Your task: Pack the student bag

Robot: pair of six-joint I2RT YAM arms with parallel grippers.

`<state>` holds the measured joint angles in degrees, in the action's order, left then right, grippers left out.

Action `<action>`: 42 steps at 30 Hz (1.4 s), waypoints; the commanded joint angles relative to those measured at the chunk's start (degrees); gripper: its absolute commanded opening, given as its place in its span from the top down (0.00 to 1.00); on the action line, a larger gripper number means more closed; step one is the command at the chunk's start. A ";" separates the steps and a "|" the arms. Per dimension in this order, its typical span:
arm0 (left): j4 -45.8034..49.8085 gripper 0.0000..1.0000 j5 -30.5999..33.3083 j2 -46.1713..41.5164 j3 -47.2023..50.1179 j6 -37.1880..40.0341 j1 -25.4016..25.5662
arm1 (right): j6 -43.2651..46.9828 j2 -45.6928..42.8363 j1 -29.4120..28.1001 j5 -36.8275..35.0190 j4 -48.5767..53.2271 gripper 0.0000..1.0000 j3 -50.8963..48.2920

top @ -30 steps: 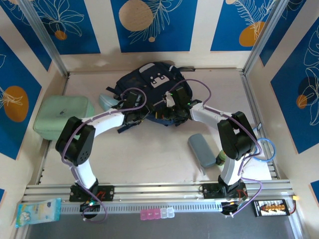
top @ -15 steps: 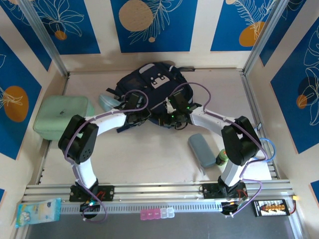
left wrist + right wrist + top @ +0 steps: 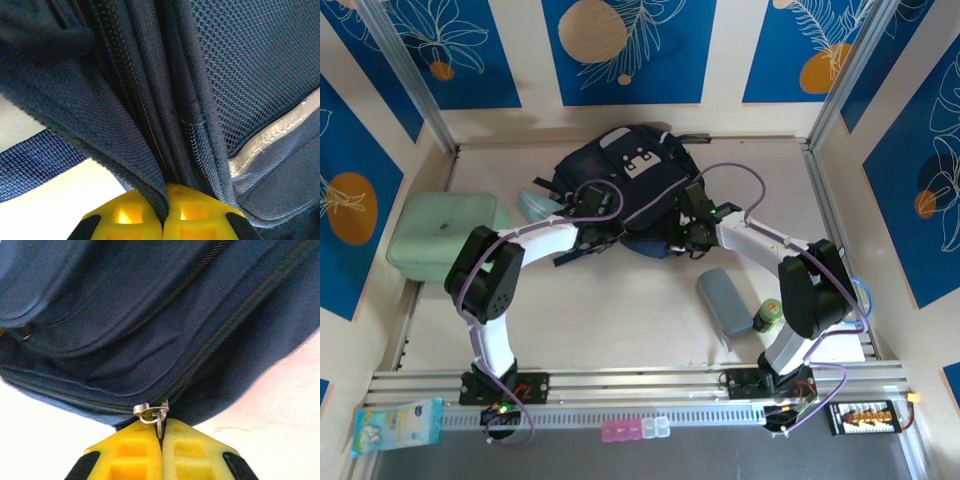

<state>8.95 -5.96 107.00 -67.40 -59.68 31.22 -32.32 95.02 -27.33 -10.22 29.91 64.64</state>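
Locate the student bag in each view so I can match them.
Top external: student bag at the far centre of the table.
Left wrist: student bag mesh and zippers across the upper frame; left end effector pinches a fold.
Right wrist: student bag across the top; right end effector shut on its zipper pull.
Shared landmark: pale table under the bag.

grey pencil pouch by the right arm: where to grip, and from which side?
Grip the pencil pouch mid-length, across its narrow width, coming straight down from above. It lies flat on the table, long, slim and diagonal, so set the grip square to its long axis.
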 commanded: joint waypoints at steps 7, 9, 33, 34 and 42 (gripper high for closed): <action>4.78 0.99 1.90 1.84 -2.44 6.64 -0.82 | -1.38 -2.98 4.83 2.28 6.26 1.00 -0.09; 7.83 0.95 1.46 3.31 -6.67 11.33 -1.12 | 0.18 -4.16 3.20 4.09 5.01 1.00 -1.23; 18.00 0.39 -0.89 -8.59 -7.32 12.64 -8.06 | -5.62 9.03 -6.58 28.33 -17.77 1.00 7.99; 17.11 0.39 -1.84 -9.19 -5.91 10.45 -8.02 | -5.52 9.32 -6.86 28.32 -17.87 1.00 8.38; 12.31 0.39 0.88 -12.96 3.20 -2.76 -5.72 | -4.51 10.03 -8.48 27.89 -17.98 1.00 8.57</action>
<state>23.86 -6.28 96.51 -66.08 -56.27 24.56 -37.43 104.49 -34.98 15.29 14.11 71.37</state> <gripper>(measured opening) 0.612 0.058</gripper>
